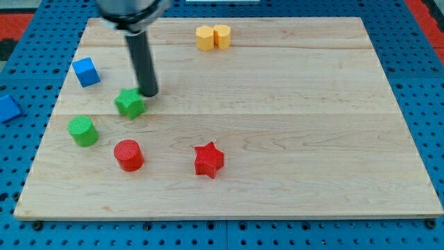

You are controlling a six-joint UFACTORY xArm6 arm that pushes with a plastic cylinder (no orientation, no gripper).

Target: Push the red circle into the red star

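The red circle (128, 154) stands on the wooden board toward the view's lower left. The red star (208, 160) lies to its right, about a hand's width away, with a gap between them. My tip (149, 93) is at the end of the dark rod, above and slightly right of the red circle. It touches or nearly touches the upper right of the green star (130, 103). The green star lies between my tip and the red circle.
A green circle (82, 130) sits left of the red circle. A blue cube (86, 71) is near the board's left edge. Two yellow blocks (212, 37) touch at the view's top. Another blue block (7, 107) lies off the board at left.
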